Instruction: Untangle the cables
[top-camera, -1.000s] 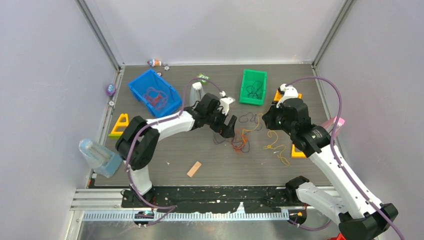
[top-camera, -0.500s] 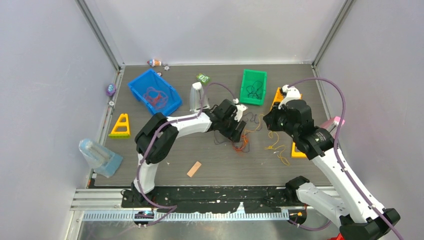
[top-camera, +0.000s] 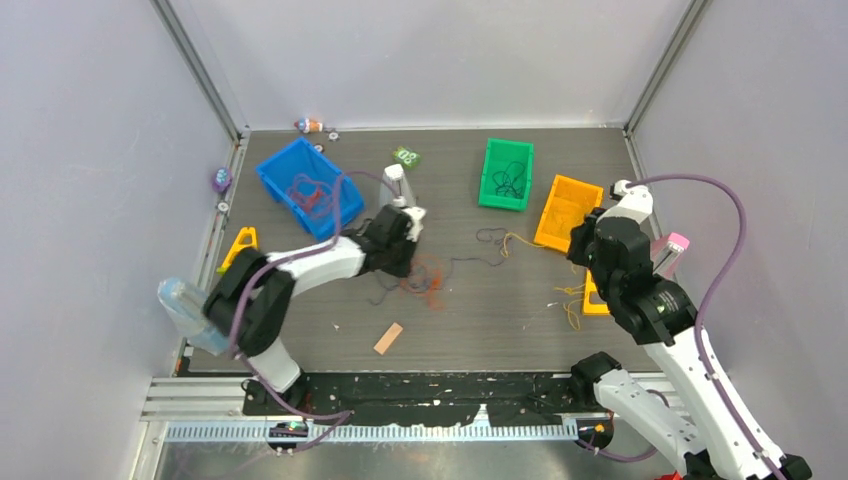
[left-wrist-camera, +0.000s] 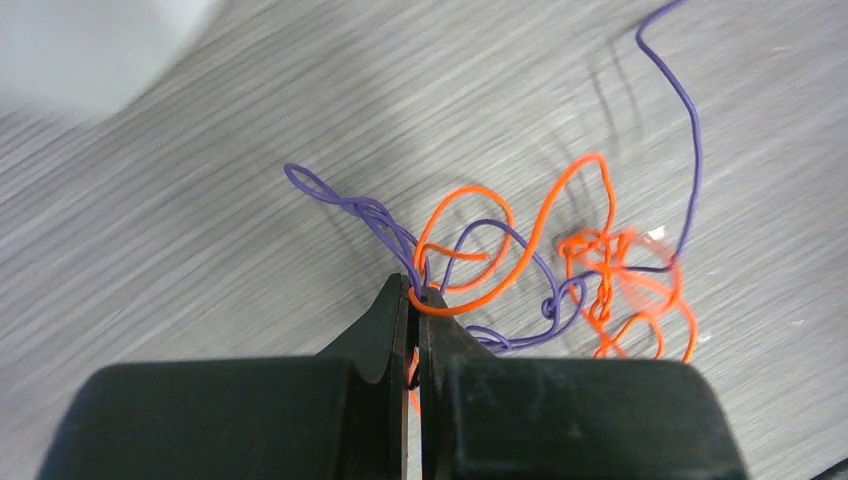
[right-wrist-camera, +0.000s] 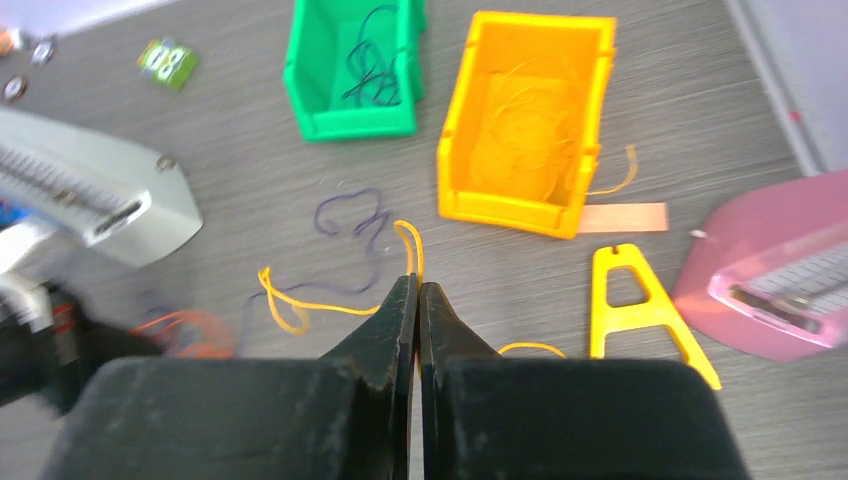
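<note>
By my reading the sorting is only partly done: three open plastic bins are holding wire, while several cables are lying loose on the grey wood-grain table (top-camera: 330, 300).

The knot of thin orange and purple cables (top-camera: 422, 278) is sitting near the table's centre, a touch toward six o'clock in the top view. The left gripper (left-wrist-camera: 415, 292) is clenching tight on it, pinching an orange strand and a purple strand together where they cross. Beyond the tips, from twelve to three o'clock in the wrist view, the two colours are looping through each other, and a knotted orange clump (left-wrist-camera: 620, 290) is trailing at three o'clock. That pair is not yet separated.

The right gripper (right-wrist-camera: 418, 286) is squeezing closed on a thin yellow cable (right-wrist-camera: 413, 245), which is arching up at twelve o'clock and running out toward nine o'clock from the fingertips. The loose end of the purple cable (top-camera: 488, 237) is running out toward two o'clock from the knot. More yellow wire (top-camera: 570, 300) is lying at four o'clock on the table.

The blue bin (top-camera: 282, 160) at ten o'clock is holding red wire (top-camera: 310, 190). The green bin (right-wrist-camera: 350, 125) near one o'clock is holding dark wire (right-wrist-camera: 365, 75). The yellow-orange bin (right-wrist-camera: 505, 210) at two o'clock is holding a nest of yellow wire (right-wrist-camera: 525, 135), with one end curling outside its wall.
</note>
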